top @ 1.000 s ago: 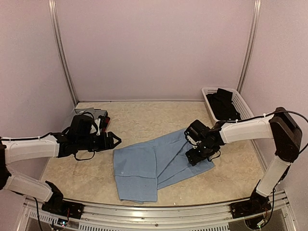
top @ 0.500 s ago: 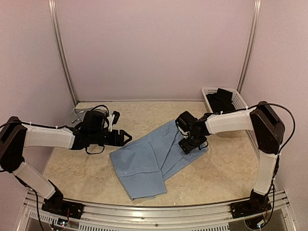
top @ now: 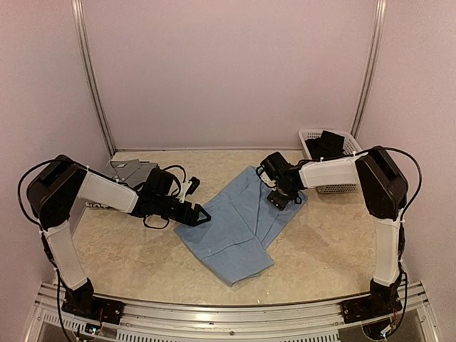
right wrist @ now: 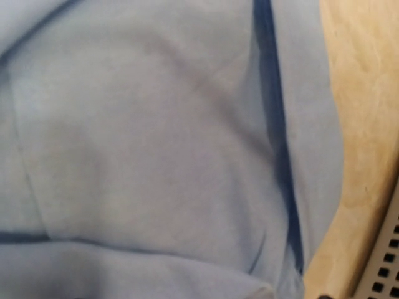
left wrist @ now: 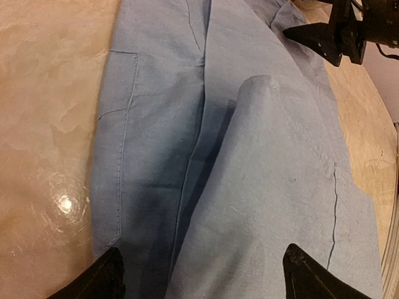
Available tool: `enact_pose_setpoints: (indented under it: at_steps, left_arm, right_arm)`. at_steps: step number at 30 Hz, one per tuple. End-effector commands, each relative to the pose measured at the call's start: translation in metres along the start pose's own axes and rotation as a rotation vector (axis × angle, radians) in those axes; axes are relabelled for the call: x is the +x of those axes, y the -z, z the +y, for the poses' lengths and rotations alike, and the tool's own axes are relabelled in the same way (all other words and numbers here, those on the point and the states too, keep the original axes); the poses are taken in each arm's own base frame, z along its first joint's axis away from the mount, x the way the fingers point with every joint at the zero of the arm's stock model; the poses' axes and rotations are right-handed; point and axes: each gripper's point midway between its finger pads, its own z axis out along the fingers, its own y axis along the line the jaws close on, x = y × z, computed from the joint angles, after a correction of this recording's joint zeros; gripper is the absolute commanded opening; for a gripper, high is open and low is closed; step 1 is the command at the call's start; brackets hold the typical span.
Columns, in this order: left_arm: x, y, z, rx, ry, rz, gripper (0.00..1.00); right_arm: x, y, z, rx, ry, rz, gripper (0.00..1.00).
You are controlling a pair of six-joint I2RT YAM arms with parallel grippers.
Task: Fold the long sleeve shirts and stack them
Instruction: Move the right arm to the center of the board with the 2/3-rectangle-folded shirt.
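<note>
A light blue long sleeve shirt (top: pixel 239 217), folded into a long strip, lies slantwise mid-table. My left gripper (top: pixel 201 216) is open at its left edge. In the left wrist view the two fingertips (left wrist: pixel 107 277) stand wide apart just over the blue cloth (left wrist: pixel 268 187). My right gripper (top: pixel 279 198) sits low on the shirt's far end, jaws spread, and it also shows in the left wrist view (left wrist: pixel 324 40). The right wrist view is filled with blue cloth (right wrist: pixel 156 124), its own fingers out of frame. A grey shirt (top: pixel 132 171) lies folded at the far left.
A white mesh basket (top: pixel 308 134) holding dark cloth (top: pixel 329 146) stands at the back right, close behind the right arm. Its mesh wall (right wrist: pixel 386 261) shows in the right wrist view. Pale walls close the table in at left, back and right.
The blue shirt has slid away from the near edge and turned, its far end moving with the right gripper toward the back. The left gripper has moved right to the shirt's edge and opened wider.
</note>
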Motion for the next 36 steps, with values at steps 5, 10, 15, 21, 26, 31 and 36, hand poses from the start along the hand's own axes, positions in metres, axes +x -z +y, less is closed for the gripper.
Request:
enact_pose_setpoints:
  at_steps: [5, 10, 15, 21, 26, 31, 36]
  left_arm:
    - [-0.023, -0.017, -0.023, 0.121, -0.101, -0.03, 0.82]
    - [-0.03, -0.034, -0.023, 0.136, -0.122, -0.015, 0.75]
    - [-0.029, -0.052, -0.024, 0.163, -0.125, 0.015, 0.62]
    - [-0.04, -0.054, -0.032, 0.204, -0.117, -0.014, 0.4]
    - [-0.045, -0.053, -0.038, 0.238, -0.108, -0.027, 0.2]
    - [-0.046, -0.051, -0.041, 0.255, -0.098, -0.033, 0.08]
    - [-0.05, -0.041, -0.038, 0.266, -0.073, -0.063, 0.07]
  right_arm:
    - [-0.003, 0.017, 0.004, -0.06, 0.006, -0.066, 0.77]
    - [-0.001, 0.023, 0.005, -0.085, -0.016, -0.082, 0.76]
    - [0.003, 0.027, 0.007, -0.103, -0.024, -0.08, 0.77]
    - [0.011, 0.025, 0.015, -0.133, -0.036, -0.068, 0.76]
    - [0.017, 0.022, 0.019, -0.142, -0.039, -0.053, 0.75]
    - [0.02, 0.02, 0.023, -0.149, -0.041, -0.046, 0.75]
    - [0.027, 0.014, 0.028, -0.156, -0.038, -0.019, 0.75]
